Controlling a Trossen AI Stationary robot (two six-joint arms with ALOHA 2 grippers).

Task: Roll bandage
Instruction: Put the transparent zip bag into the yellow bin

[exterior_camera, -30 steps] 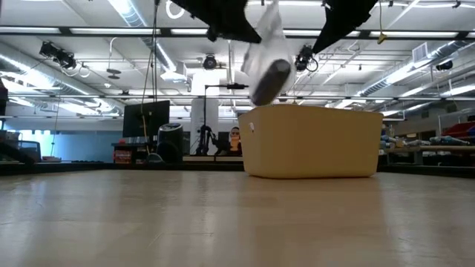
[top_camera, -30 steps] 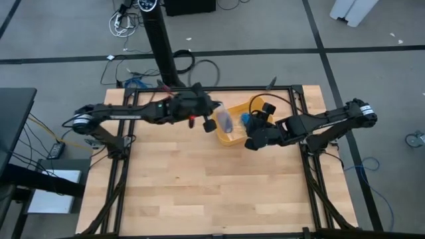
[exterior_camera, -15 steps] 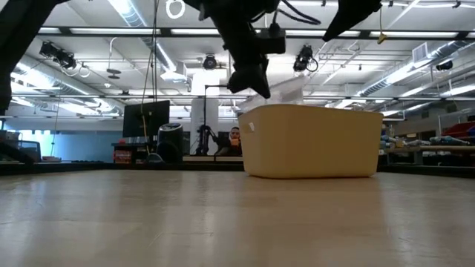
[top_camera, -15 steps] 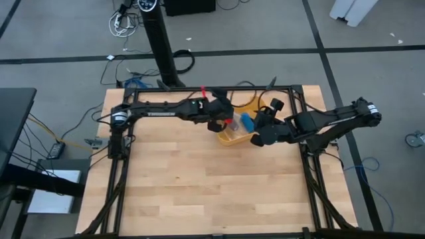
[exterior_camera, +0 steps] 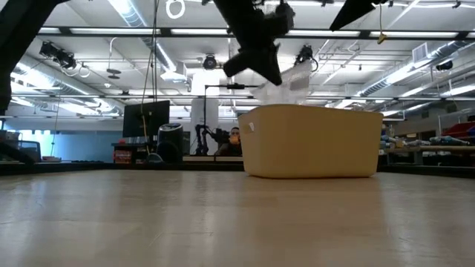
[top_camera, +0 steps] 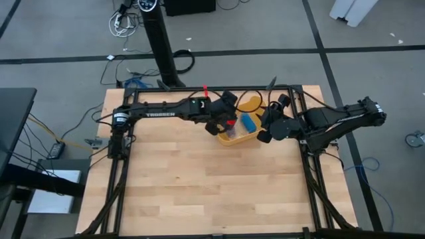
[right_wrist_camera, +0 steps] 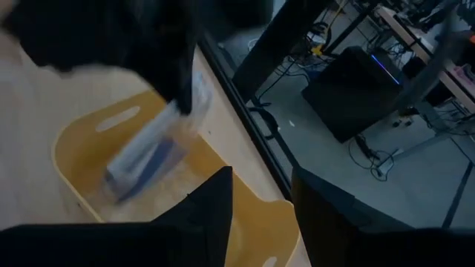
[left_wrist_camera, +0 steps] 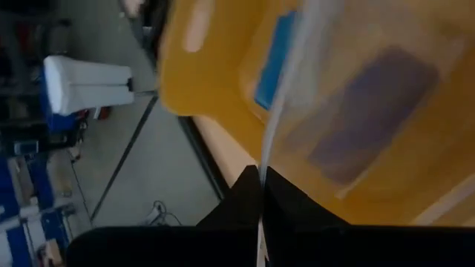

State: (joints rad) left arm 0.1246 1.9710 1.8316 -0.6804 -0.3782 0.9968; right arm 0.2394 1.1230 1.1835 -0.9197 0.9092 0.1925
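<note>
My left gripper (top_camera: pixel 228 121) is over the yellow plastic tub (top_camera: pixel 234 139) at the table's far edge, shut on a clear plastic wrapper (left_wrist_camera: pixel 356 89). The dark-blue bandage (left_wrist_camera: pixel 371 111) shows through the wrapper as a flat patch. The wrapper hangs into the tub; in the low view it (exterior_camera: pixel 293 81) shows just above the tub's rim (exterior_camera: pixel 312 110). My right gripper (top_camera: pixel 265 129) is open and empty just right of the tub, its fingers (right_wrist_camera: pixel 211 215) pointing at the tub. My left gripper pinches the wrapper's thin edge (left_wrist_camera: pixel 261 194) between its two shut fingers. The wrapper hangs below the fingers into the tub, with the bandage inside it. Whether its lower end rests on the tub's floor, I cannot tell.
A bright blue item (top_camera: pixel 248 122) lies in the tub beside the wrapper. The tub stands close to the table's far edge and the black frame rail (top_camera: pixel 265 87). The bare wooden tabletop (top_camera: pixel 199 186) stretches toward the near edge.
My left gripper has lowered the wrapper over the tub, and the wrapper now hangs into it. My right gripper has drawn back a little toward the table's right edge.
</note>
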